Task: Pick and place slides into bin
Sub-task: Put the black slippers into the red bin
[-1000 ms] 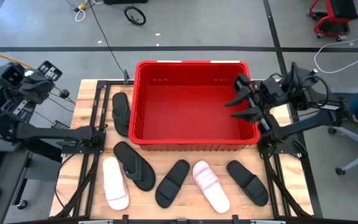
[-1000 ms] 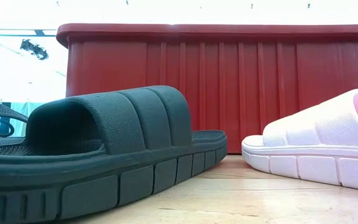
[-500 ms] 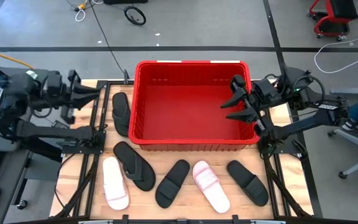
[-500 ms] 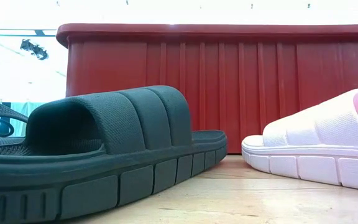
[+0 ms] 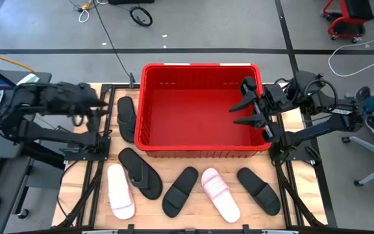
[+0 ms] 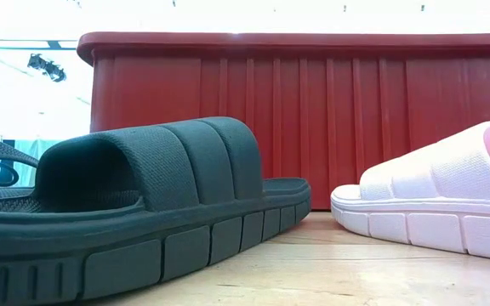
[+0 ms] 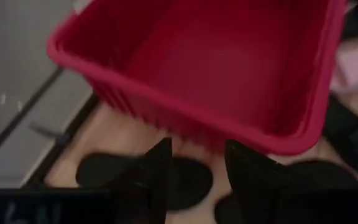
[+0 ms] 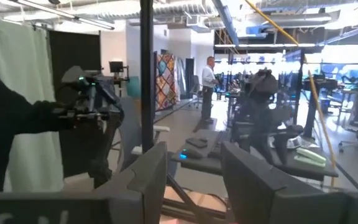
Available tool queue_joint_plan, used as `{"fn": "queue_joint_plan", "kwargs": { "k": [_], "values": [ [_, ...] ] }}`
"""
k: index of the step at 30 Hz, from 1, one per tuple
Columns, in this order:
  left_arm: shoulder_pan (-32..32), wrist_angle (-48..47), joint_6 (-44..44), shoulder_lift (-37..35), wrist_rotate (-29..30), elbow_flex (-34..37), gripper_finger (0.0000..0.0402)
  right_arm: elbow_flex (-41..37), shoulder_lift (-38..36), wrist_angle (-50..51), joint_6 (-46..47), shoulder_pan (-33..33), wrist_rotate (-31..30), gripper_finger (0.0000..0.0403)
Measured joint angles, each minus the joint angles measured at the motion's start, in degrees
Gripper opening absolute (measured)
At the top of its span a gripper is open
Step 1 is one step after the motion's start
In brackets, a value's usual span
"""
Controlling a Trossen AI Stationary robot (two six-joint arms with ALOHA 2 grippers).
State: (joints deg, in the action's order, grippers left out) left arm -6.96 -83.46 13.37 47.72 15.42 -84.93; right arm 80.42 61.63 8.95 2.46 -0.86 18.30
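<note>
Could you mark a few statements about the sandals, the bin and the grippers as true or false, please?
1. The bin is empty. True.
2. Two pink slides lie on the table. True.
3. The right gripper holds a sandal. False: it hangs open and empty over the bin's right side.
4. A black flip-flop lies left of the bin. True.
5. The left gripper is inside the bin. False: it is left of it.

Free room and obstacles
The large bright red ribbed plastic bin (image 5: 203, 107) lies open above, its floor bare; the right pincer (image 5: 250, 103), fingers apart, hangs over its right end; six soft sandals crowd the wooden counter (image 5: 193, 205) in front and left.
</note>
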Motion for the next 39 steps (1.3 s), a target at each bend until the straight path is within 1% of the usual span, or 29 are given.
{"fn": "queue_joint_plan", "kwargs": {
  "k": [3, 7, 9, 13, 15, 19, 21, 23, 26, 29, 32, 35, 39],
  "values": [
    [0.0, -2.4, 1.8, 3.2, 0.0, 0.0, 0.0158, 0.0, 0.2, 0.0, 0.0, 0.0, -0.7, 0.0157],
    [-0.1, -4.5, 2.0, 7.3, -0.7, 0.0, 0.0158, 0.0, 0.2, 0.3, 0.1, 0.0, -0.7, 0.0157],
    [-1.5, -5.8, 2.0, 9.1, -3.6, 0.0, 0.0158, 0.0, 0.2, 0.4, 0.7, 0.0, -0.7, 0.0157],
    [-5.2, -6.5, 0.4, 11.7, -12.2, 0.1, 0.0158, 0.0, 0.2, 0.6, 2.5, 0.0, -0.7, 0.0157],
    [-6.9, -6.6, -1.8, 12.8, -13.0, 0.0, 0.0158, 0.0, 0.2, 1.3, 3.2, 0.0, -0.7, 0.0157],
    [-12.2, -6.5, -4.3, 14.5, -13.7, 0.0, 0.0158, 0.0, 0.2, 3.0, 4.4, 0.0, -0.7, 0.0157],
    [-15.1, -6.6, -5.4, 15.1, -15.3, 0.1, 0.0158, 0.0, 0.2, 4.1, 4.9, 0.0, -0.6, 0.0157],
    [-18.5, -6.6, -7.1, 15.4, -16.7, 0.1, 0.0158, 0.0, 0.2, 5.5, 5.2, 0.0, -0.6, 0.0157],
    [-23.7, -6.5, -9.0, 15.3, -17.1, 0.3, 0.0158, 0.0, 0.2, 7.0, 5.5, 0.0, -0.7, 0.0157],
    [-29.1, -6.5, -10.5, 14.2, -21.1, 4.1, 0.0158, 0.0, 0.2, 8.5, 5.5, -0.1, -0.7, 0.0157],
    [-33.5, -6.4, -14.1, 12.5, -23.9, 11.2, 0.0158, 0.0, 0.2, 9.0, 5.4, -0.1, -0.7, 0.0157],
    [-35.8, -4.4, -19.0, 12.1, -24.5, 17.9, 0.0158, 0.0, 0.3, 9.1, 5.5, -0.1, -0.7, 0.0157],
    [-38.0, 1.1, -26.6, 12.3, -24.9, 24.2, 0.0153, 0.0, 0.3, 9.1, 5.4, -0.1, -0.7, 0.0157]
  ]
}}
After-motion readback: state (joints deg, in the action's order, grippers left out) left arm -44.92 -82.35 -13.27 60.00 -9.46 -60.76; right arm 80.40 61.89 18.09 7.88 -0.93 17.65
